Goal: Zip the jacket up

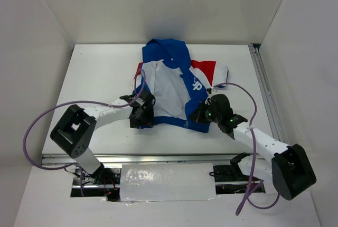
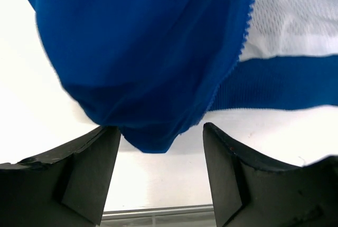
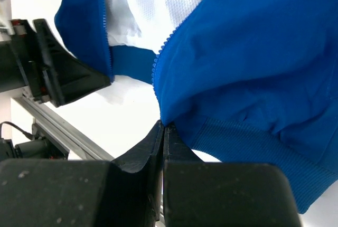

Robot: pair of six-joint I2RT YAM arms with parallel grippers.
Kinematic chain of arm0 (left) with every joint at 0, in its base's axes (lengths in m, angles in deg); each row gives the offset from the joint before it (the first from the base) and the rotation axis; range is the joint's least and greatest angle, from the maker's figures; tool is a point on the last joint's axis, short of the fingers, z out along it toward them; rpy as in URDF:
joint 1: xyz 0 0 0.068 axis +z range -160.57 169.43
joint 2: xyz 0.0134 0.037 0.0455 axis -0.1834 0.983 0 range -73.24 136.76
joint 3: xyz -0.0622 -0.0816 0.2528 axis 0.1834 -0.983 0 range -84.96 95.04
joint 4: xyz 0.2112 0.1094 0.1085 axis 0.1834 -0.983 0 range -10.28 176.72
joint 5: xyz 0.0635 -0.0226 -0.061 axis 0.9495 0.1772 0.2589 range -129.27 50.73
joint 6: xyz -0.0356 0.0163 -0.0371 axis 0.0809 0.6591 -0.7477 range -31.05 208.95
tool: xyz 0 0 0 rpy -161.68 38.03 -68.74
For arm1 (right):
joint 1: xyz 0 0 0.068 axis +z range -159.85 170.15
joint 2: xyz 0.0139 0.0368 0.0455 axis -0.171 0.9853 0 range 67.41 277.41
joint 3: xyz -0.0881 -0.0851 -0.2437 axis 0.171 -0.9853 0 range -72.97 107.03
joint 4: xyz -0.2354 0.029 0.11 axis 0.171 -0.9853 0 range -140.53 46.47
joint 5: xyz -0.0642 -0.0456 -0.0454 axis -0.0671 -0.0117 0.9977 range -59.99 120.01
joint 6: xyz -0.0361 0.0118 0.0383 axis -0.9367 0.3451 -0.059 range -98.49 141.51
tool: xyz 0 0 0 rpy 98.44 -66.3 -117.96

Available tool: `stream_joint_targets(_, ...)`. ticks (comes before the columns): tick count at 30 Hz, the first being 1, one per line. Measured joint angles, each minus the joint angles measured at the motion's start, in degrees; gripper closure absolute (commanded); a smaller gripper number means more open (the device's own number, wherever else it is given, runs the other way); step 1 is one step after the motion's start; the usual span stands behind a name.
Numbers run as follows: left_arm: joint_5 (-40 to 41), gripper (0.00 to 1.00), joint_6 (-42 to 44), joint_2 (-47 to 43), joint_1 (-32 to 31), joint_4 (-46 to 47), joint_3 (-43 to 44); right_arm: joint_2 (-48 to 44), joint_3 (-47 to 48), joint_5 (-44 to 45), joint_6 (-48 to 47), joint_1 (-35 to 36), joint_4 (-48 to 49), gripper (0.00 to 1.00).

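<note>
The jacket (image 1: 174, 84) lies open on the white table, hood at the far side, pale lining showing, and the zipper unjoined. My left gripper (image 1: 141, 116) is at its lower left hem corner. In the left wrist view the left gripper (image 2: 158, 128) is open, and a blue hem corner (image 2: 148, 132) hangs between the fingers (image 2: 90, 174) without being pinched. My right gripper (image 1: 203, 113) is at the lower right front edge. In the right wrist view the right gripper (image 3: 164, 126) is shut on the bottom corner of the blue zipper edge (image 3: 158, 74).
The table's (image 1: 100, 74) near edge has a metal rail (image 1: 158, 158) just behind both grippers. A second rail (image 1: 261, 90) runs along the right side. The left gripper (image 3: 58, 74) shows close by in the right wrist view. White walls surround the table.
</note>
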Motion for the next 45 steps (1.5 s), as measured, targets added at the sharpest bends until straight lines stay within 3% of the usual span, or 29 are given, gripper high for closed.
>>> stream_joint_targets(6, -2.97, 0.27, 1.53, -4.61, 1.95, 3.21, -3.34, 1.01, 0.02, 0.13, -0.02, 0.0, -0.35, 1.0)
stream_joint_targets(12, -3.1, 0.18, 1.27, -7.61, 2.89, 3.45, -3.91, 1.53, 0.63, 0.13, -0.02, 0.02, -0.59, 1.0)
stream_joint_targets(20, -1.07, 0.17, 1.44, -11.17, 2.84, 2.14, -3.91, 2.62, 1.18, 0.15, -0.02, 0.11, -0.59, 1.0)
stream_joint_targets(27, -0.09, 0.12, 1.57, -6.32, 1.88, 2.6, -3.41, 3.96, 1.25, 0.13, -0.07, 0.11, -0.63, 1.0)
stream_joint_targets(29, 0.39, 0.15, 1.49, -4.02, 1.84, 2.36, -2.89, 4.2, 1.33, 0.13, -0.11, 0.11, -0.63, 1.0)
stream_joint_targets(33, 0.94, 0.37, 1.2, -1.88, 1.86, 2.03, -2.25, 4.7, 1.62, 0.11, -0.24, 0.11, -0.59, 1.0)
stream_joint_targets(36, 1.22, 0.49, 1.25, -1.73, 1.84, 2.03, -1.97, 5.07, 1.62, 0.11, -0.24, 0.13, -0.61, 1.0)
stream_joint_targets(43, 1.29, 0.51, 1.36, -2.82, 1.84, 2.01, -1.97, 5.6, 1.95, 0.09, -0.33, 0.33, -0.59, 1.0)
stream_joint_targets(45, 1.42, 0.56, 1.25, -4.09, 1.84, 1.88, -1.97, 5.92, 1.95, 0.04, -0.42, 0.35, -0.63, 1.0)
